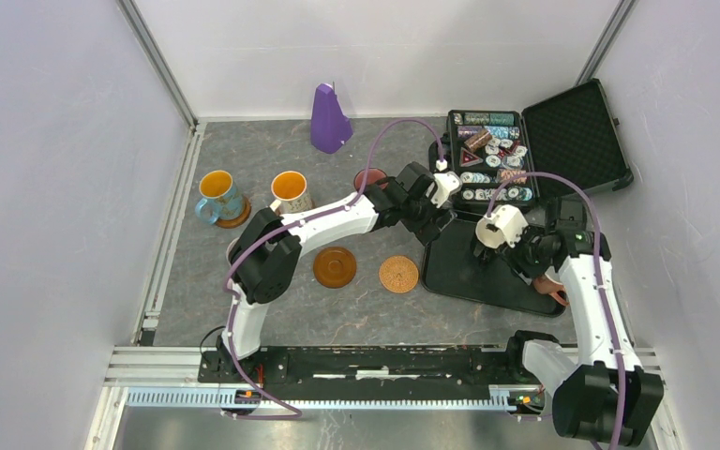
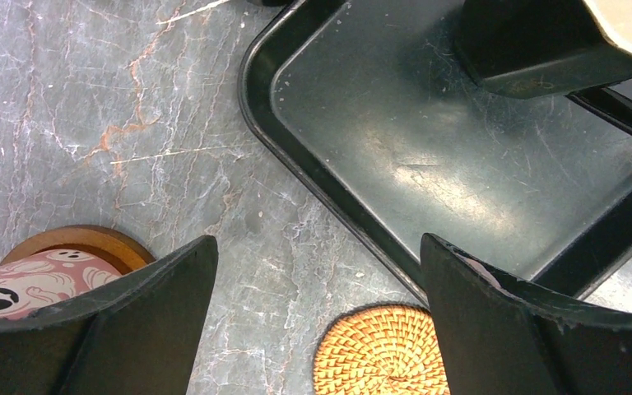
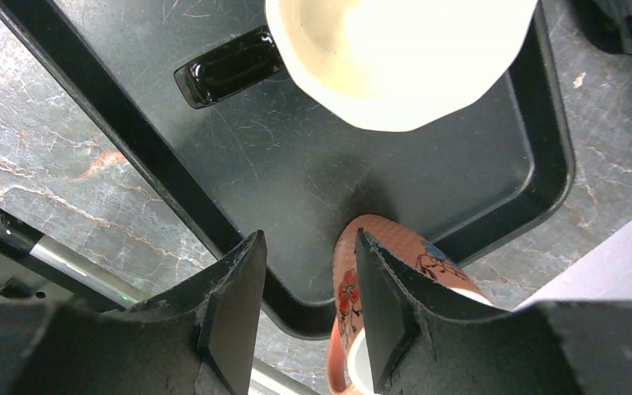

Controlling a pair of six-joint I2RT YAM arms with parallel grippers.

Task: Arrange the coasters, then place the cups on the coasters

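Observation:
A blue cup (image 1: 217, 192) stands on a brown coaster (image 1: 236, 217), and a white cup (image 1: 289, 190) is beside it. The pink cup (image 1: 370, 178) (image 2: 16, 284) rests on a coaster (image 2: 90, 243). Bare on the table lie a brown coaster (image 1: 335, 266) and the woven orange one (image 1: 398, 274) (image 2: 378, 354). My left gripper (image 1: 428, 228) (image 2: 318, 239) hangs wide open and empty over the table by the tray's corner. A dark cup with cream inside (image 1: 502, 225) (image 3: 395, 58) stands on the black tray (image 1: 473, 272) (image 3: 296, 164). My right gripper (image 1: 525, 255) (image 3: 309, 234) is half open and empty above the tray. A salmon floral cup (image 3: 346, 288) leans at the tray's edge.
A purple cone (image 1: 330, 119) stands at the back. An open black case (image 1: 492, 155) full of poker chips sits back right, its lid (image 1: 577, 141) tilted outward. White walls close in the table on three sides. A metal rail (image 1: 366, 375) runs along the near edge.

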